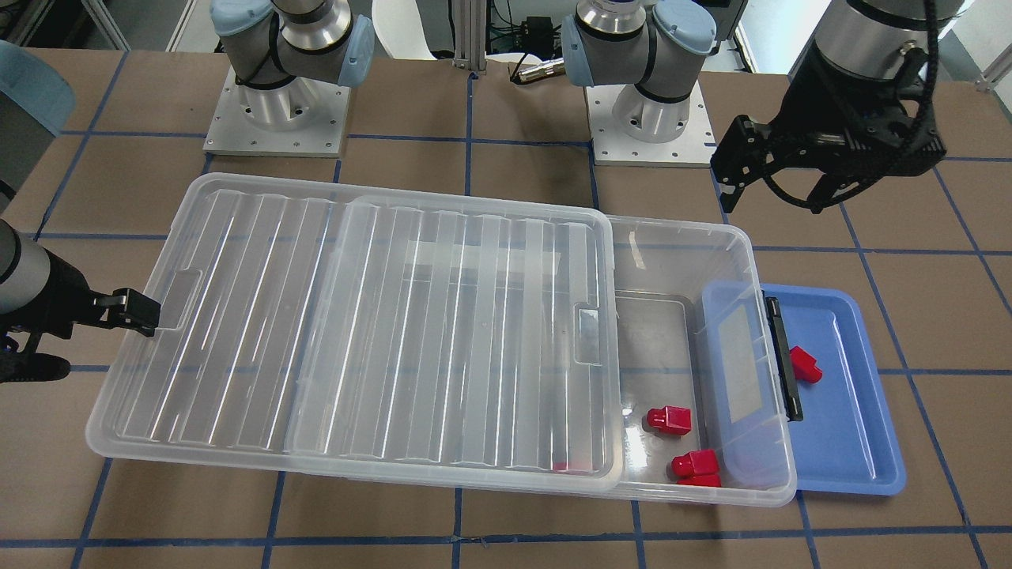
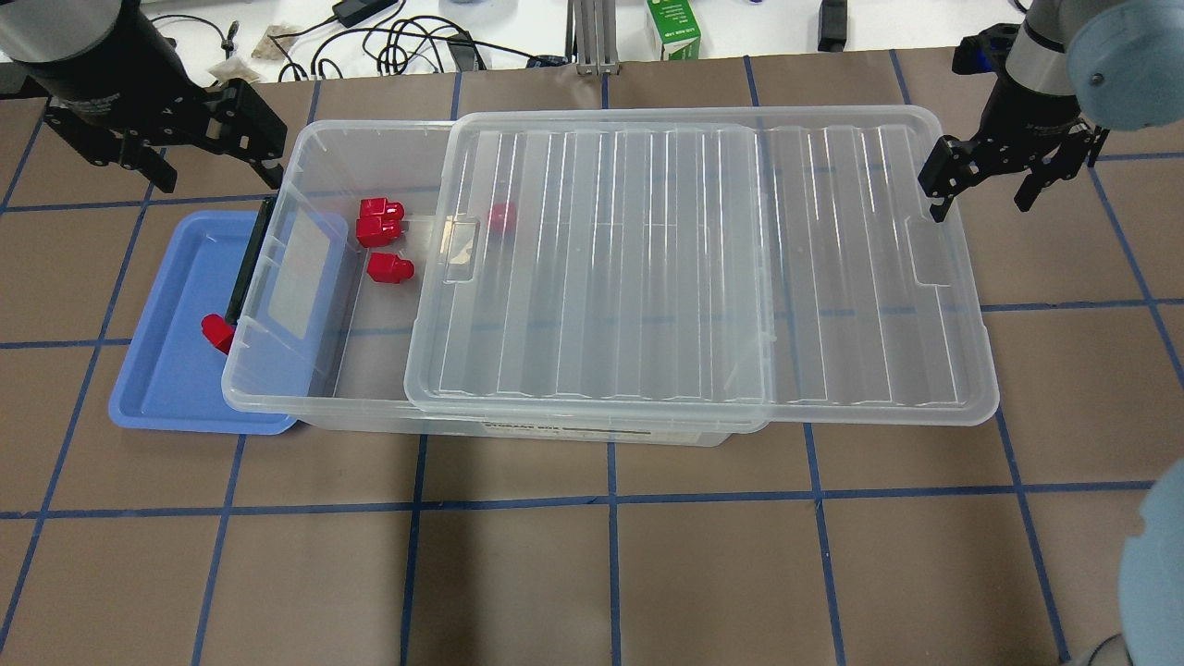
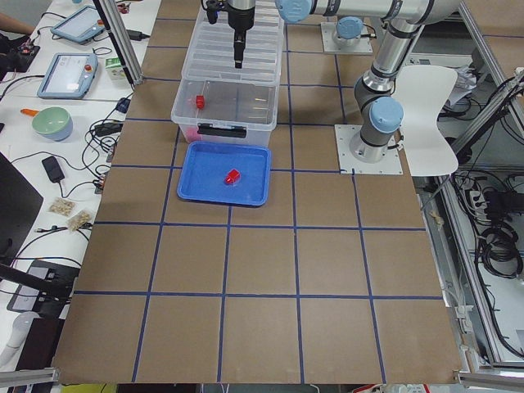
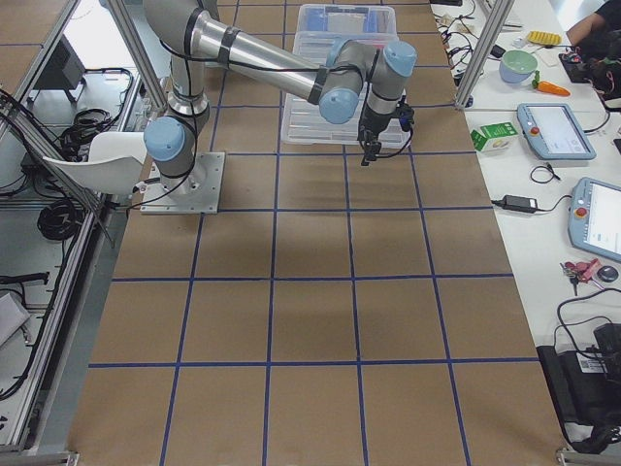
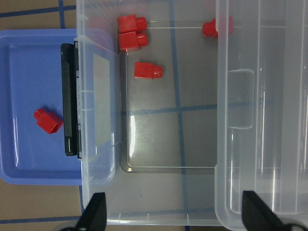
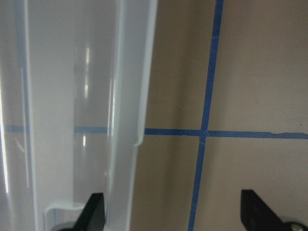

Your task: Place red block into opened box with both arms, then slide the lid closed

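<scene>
The clear box [image 2: 277,407] lies across the table with its ribbed lid [image 2: 694,277] covering most of it; the end by the blue tray [image 2: 166,388] is uncovered. Three red blocks [image 2: 389,268] lie in that uncovered part, and another [image 2: 502,217] shows through the lid. One red block [image 2: 218,331] rests in the blue tray, beside the black latch [image 2: 248,268]. My left gripper [image 2: 215,168] hangs open and empty over the box's far corner at the tray end. My right gripper [image 2: 980,203] is open at the lid's overhanging short end, and the lid's rim [image 6: 130,96] runs close beside one finger.
The blue tray is tucked partly under the box's latch end. Both arm bases [image 1: 277,118] stand behind the box. Cables and a green carton [image 2: 672,28] line the far table edge. Brown mat with blue tape lines stretches on the robot's side of the box.
</scene>
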